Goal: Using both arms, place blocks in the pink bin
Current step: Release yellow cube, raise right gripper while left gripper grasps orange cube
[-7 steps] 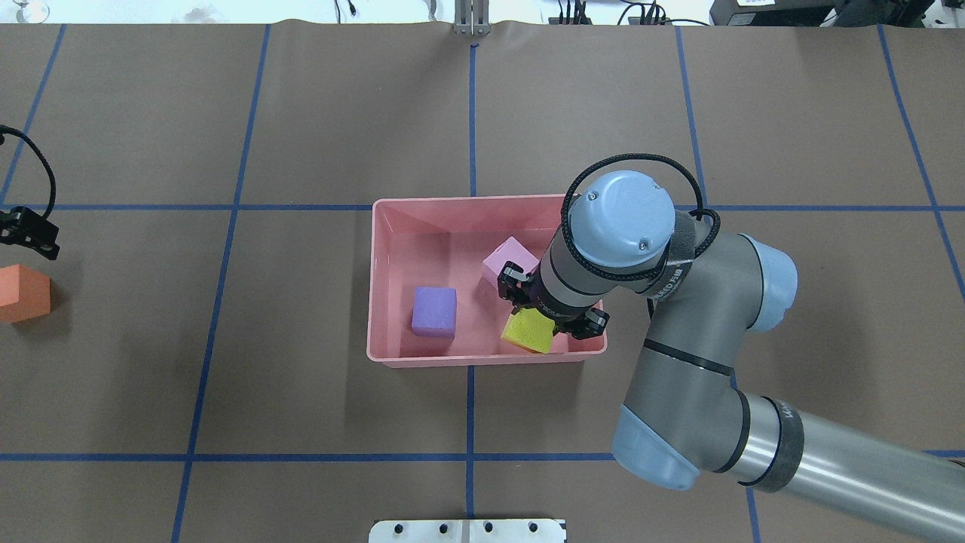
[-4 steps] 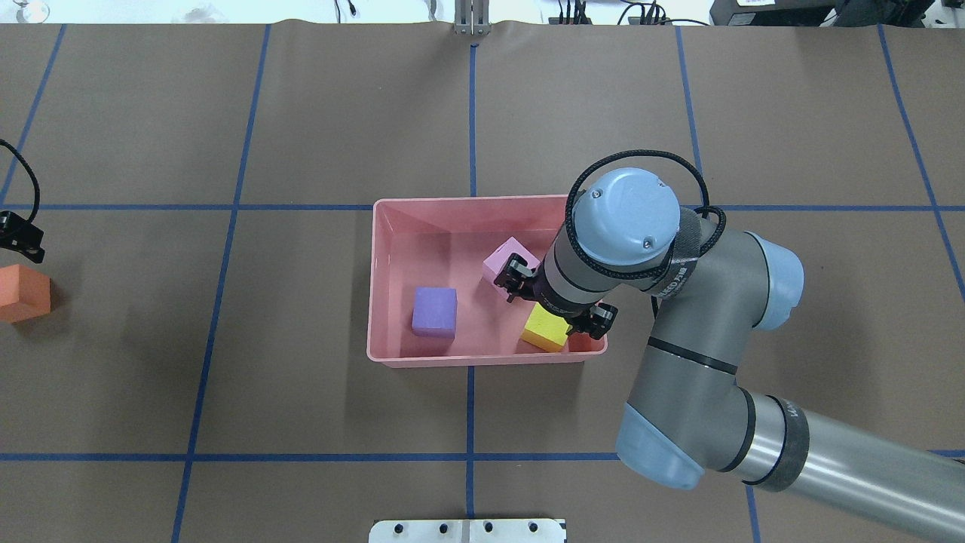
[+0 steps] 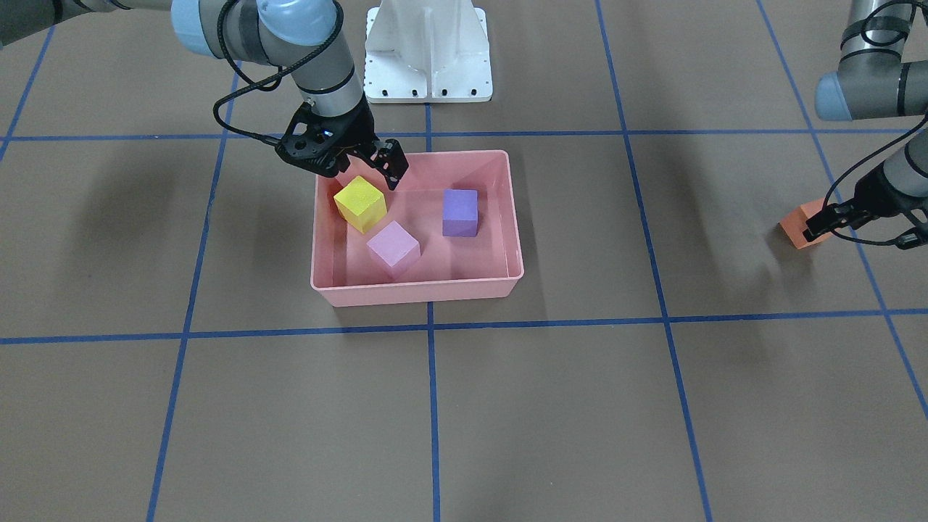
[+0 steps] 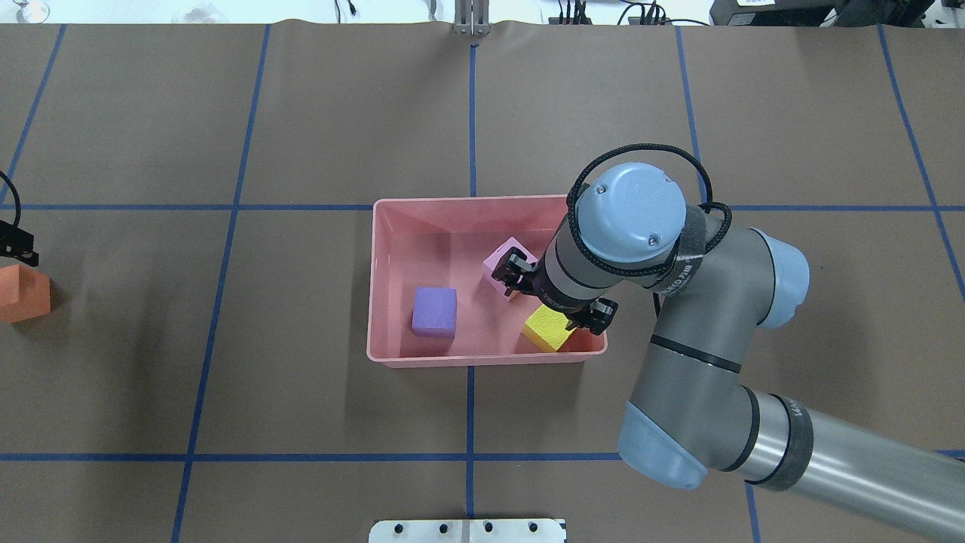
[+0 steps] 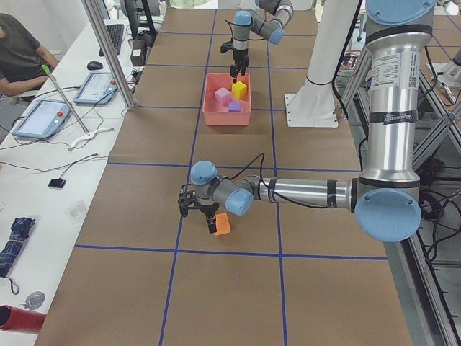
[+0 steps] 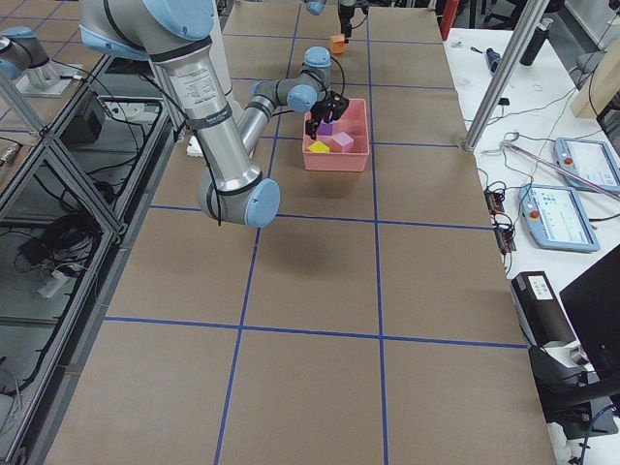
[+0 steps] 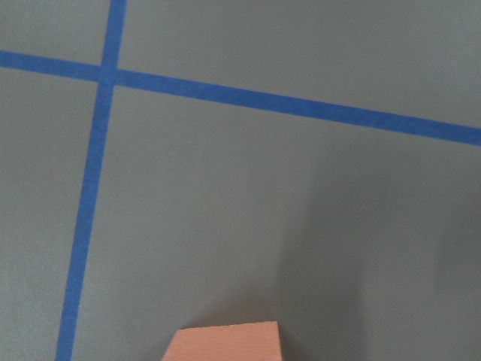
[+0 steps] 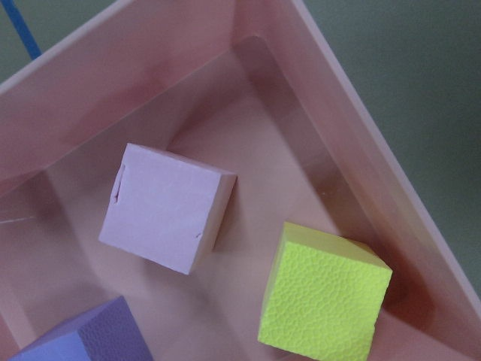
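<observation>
The right gripper [image 3: 360,168] hung over the bin [image 4: 482,202] with its claw spread and nothing between the fingers. It was just above the yellow block [image 3: 359,203]. That block sat on the bin floor in the corner nearest the robot on its right side, turned askew to the walls. The pink block [image 3: 393,248] lay beside it, further from the robot, a little right of the middle, also turned askew. The purple block [image 3: 460,212] stood square to the walls close to the robot-side wall, left of the middle and apart from the other two.

The orange block [image 3: 795,228] lay on the table [image 4: 301,113], well apart from the bin toward the left end. The left gripper [image 3: 863,232] was low beside it, claw spread, with its fingers still higher than the block and the block not between the fingers.
</observation>
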You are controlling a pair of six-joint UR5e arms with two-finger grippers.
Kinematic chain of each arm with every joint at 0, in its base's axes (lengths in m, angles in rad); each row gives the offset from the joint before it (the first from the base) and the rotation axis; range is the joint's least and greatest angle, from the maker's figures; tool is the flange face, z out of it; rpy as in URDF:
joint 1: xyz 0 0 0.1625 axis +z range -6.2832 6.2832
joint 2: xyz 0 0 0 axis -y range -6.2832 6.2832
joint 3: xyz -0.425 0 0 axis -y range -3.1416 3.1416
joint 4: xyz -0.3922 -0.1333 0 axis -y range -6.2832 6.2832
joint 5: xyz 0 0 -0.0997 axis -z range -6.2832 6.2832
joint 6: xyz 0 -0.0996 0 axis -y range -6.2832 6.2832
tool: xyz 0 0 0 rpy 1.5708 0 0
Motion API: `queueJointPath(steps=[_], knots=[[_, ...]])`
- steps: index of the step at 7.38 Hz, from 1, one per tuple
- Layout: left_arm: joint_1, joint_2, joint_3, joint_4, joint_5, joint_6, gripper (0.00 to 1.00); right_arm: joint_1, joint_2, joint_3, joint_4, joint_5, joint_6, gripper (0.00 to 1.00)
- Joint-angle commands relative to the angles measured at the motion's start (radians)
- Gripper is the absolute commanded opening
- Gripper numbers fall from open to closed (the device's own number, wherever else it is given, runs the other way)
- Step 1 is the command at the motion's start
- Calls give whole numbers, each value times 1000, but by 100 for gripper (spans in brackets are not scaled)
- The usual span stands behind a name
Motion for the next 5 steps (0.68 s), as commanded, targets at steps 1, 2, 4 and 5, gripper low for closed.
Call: queueJointPath(steps=[1,2,4,5], knots=[[0,24,5,-9,0,-14,100,3,-4,12,-1,1,0,100],[0,24,7,-9,1,-16,100,5,-9,17,-1,1,0,100],[5,24,5,-14,-2,-86,100,17,-9,22,-1,1,0,100],[5,24,5,-15,-2,-91,100,20,-9,22,-1,1,0,100]])
